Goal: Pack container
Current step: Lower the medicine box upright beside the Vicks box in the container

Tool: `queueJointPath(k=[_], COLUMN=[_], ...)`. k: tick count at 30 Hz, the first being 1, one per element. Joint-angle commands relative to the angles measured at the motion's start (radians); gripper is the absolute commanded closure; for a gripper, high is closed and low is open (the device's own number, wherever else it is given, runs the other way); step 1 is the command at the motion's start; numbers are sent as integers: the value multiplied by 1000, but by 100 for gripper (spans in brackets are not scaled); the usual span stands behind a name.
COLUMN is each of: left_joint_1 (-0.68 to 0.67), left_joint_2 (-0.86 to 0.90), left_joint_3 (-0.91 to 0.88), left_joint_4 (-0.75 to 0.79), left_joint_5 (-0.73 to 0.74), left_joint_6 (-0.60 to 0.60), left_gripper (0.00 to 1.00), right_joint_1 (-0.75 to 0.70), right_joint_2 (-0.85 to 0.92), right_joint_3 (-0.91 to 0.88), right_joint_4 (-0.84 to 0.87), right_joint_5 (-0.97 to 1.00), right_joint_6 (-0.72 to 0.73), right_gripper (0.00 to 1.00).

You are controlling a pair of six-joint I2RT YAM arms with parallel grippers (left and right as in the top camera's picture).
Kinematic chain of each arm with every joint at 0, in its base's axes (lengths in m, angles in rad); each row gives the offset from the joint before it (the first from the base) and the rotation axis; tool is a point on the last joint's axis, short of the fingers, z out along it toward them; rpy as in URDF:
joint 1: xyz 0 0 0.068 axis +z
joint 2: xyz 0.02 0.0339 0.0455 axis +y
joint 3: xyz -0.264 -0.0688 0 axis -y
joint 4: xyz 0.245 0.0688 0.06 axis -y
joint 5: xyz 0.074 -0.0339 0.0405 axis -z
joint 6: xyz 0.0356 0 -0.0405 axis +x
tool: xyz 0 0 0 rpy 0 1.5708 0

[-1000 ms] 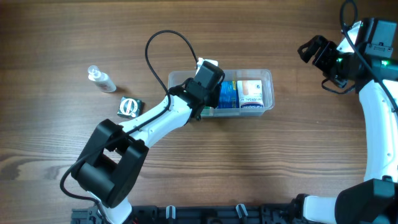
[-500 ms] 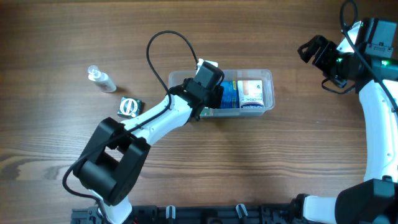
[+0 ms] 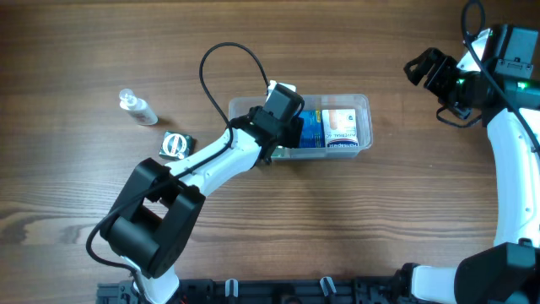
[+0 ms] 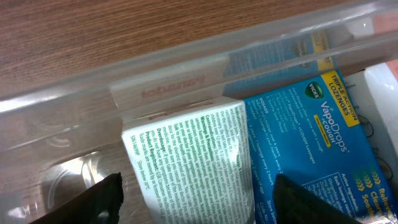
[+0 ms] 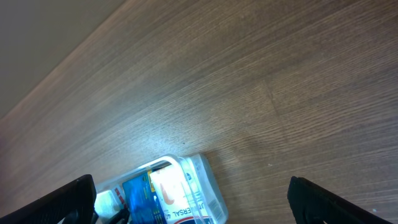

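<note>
Left gripper [image 4: 196, 202] hangs in the clear, shallow rectangular plastic container [image 4: 186, 56] midway along the table [image 3: 380, 228], nearer its far edge, jaws spread wider than the white, green-printed cardboard box [image 4: 186, 155], apparently leaving it snug beside the blue lozenge carton [image 4: 305, 143], while the right gripper [image 5: 189, 196] hangs wide open

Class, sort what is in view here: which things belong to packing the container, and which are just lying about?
Job in hand:
container
white box
blue lozenge box
pale box
left gripper, open over the white box

Lying about, outside the container (perhaps still to pack):
small clear bottle
square dark box
</note>
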Motion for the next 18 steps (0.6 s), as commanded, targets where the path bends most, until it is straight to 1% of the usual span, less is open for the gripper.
queueJointPath(k=[1,3,5,8,12,15,18], left_joint_1=[3,3,3,3,3,3,3], left_joint_2=[16,19,22,26,24,5,-28], left_joint_3=[2,2,2,2,3,17,42], left_joint_4=[-11,-14,-13,-20,0,-10,-43], left_joint_5=[2,2,2,2,-2,-3,-3], left_joint_6=[5,5,5,5,16,59,90], left_gripper=[26,28,33,44,48,54,55], right_joint_1=[0,0,0,0,0,0,0], right_joint_2=[-25,-25,-25,-25,-25,-25,-25], right_joint_3=[2,2,2,2,2,2,2], right_joint_4=[3,3,3,3,3,3,3], right_joint_5=[-16,-16,-16,-16,-16,-16,-16], right_joint_6=[6,6,6,6,6,6,6], right_gripper=[0,0,0,0,0,0,0])
